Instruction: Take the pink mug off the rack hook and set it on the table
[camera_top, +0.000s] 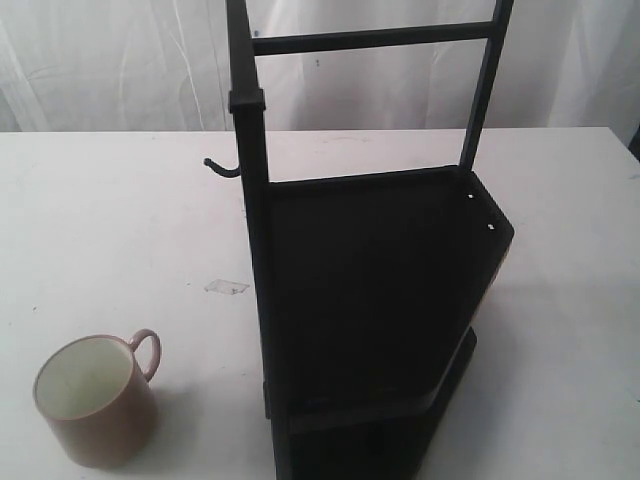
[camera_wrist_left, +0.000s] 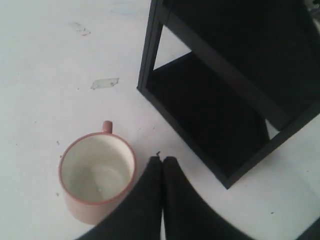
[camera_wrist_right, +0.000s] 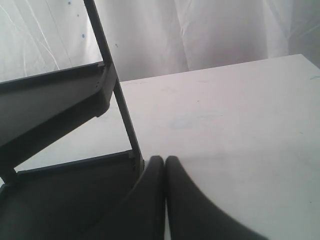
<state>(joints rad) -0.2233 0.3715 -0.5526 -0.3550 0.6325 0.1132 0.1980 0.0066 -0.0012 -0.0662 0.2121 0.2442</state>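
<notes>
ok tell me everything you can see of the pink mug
The pink mug is dusty pink outside and cream-white inside, glazed like ceramic, with one loop handle. It stands upright and empty, mouth up, on the white table, left of the rack and apart from it. It is off the rack hook, which is bare. The exterior view shows only the table touching it. The left gripper, fingers shut and holding nothing, shows beside it in its wrist view.

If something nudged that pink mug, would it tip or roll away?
Probably not: the pink mug stands upright on the table, wide for its height. It looks like glazed ceramic, so likely stiff, somewhat slippery, and chippable if knocked.
</notes>
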